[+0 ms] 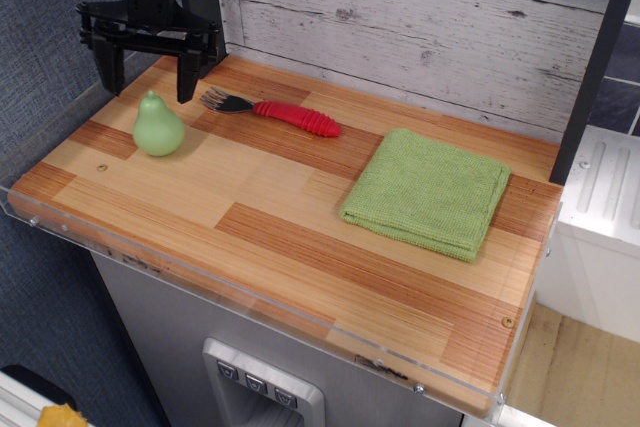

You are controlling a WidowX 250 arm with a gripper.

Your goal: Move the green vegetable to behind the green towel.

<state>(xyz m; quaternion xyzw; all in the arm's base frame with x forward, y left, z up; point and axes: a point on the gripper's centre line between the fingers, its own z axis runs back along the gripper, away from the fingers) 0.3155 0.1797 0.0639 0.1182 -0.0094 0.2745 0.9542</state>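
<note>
1. The gripper (150, 82) hangs in the upper left of the frame with its two black fingers spread wide and nothing between them.
2. The green vegetable (158, 126) stands upright on the wooden table (250, 237) just below the gripper, at the left, not touched.
3. The green towel (428, 190) lies flat at the right, well apart from the vegetable; the strip of table above it, toward the plank wall, is bare.
4. A red-handled fork (275, 111) lies just right of the vegetable, its tines near the right finger.
5. Risk: the glossy, tapering toy could squirt out if pinched on its narrow top rather than the bulb.
6. Risk: a descent drifting rightward could clip the fork's tines or knock the vegetable over.
</note>
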